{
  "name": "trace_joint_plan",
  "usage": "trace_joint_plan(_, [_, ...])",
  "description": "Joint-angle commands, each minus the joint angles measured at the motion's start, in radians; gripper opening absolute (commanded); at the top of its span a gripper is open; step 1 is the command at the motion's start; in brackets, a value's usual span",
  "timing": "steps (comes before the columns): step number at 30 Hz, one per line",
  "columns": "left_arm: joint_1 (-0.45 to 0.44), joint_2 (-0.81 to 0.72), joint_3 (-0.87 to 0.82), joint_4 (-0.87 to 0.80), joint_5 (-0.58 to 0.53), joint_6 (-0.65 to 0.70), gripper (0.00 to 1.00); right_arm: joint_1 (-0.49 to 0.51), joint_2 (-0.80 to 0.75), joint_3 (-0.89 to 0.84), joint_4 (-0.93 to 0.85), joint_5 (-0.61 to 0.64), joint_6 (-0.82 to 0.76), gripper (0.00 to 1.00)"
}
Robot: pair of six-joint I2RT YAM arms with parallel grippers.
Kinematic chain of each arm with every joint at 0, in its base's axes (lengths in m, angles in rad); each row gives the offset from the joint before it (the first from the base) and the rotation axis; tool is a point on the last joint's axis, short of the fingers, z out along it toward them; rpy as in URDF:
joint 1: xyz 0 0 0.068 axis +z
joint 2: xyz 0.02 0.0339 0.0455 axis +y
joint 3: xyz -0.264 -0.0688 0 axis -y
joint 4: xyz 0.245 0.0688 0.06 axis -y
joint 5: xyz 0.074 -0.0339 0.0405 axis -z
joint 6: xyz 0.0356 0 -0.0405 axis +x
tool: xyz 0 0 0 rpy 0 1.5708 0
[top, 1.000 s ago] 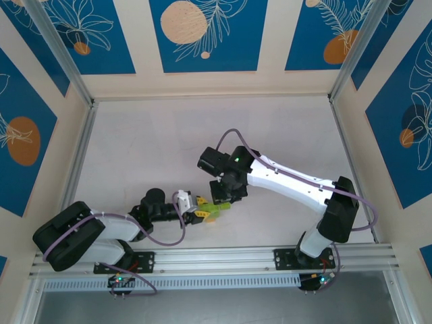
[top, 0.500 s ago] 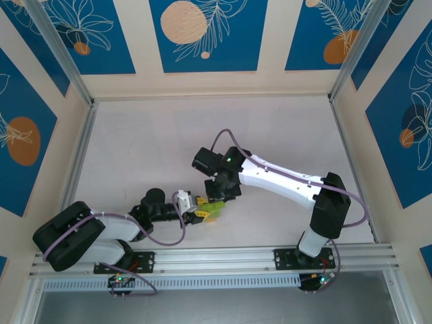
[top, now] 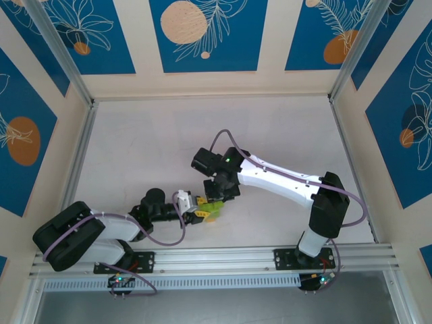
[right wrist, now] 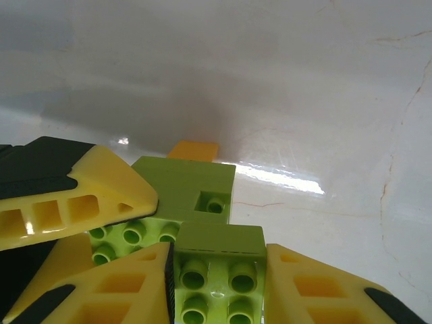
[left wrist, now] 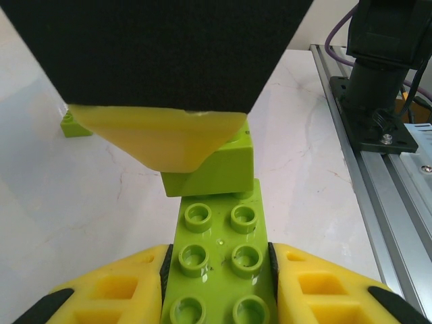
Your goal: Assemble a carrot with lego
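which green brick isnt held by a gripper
The small lime brick lying alone on the table, at the left of the left wrist view; the others are being gripped.

I count three lime-green bricks through my left wrist camera: one long brick [left wrist: 219, 277] between the fingers of the left gripper [left wrist: 217, 260], one square brick [left wrist: 217, 169] just ahead of its fingertips, and one loose brick [left wrist: 74, 125] farther ahead, off to its left. There is one orange brick [right wrist: 194, 150], ahead of the right gripper [right wrist: 216, 260]. That makes two grippers.
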State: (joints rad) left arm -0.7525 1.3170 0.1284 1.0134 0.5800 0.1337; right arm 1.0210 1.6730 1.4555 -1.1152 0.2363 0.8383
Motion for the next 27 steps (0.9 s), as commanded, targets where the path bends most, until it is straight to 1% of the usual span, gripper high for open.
trace_joint_plan(1, [0.009, 0.009, 0.013, -0.036, 0.012, 0.020, 0.33, 0.009, 0.011, -0.020, -0.017, -0.009, 0.010, 0.34])
trace_joint_plan(18, [0.009, 0.012, 0.015, -0.041, 0.012, 0.021, 0.32, 0.033, 0.001, -0.094, 0.041, -0.034, 0.054, 0.33])
trace_joint_plan(27, [0.009, 0.013, 0.016, -0.043, 0.012, 0.022, 0.31, 0.055, 0.043, -0.086, 0.036, -0.031, 0.058, 0.33])
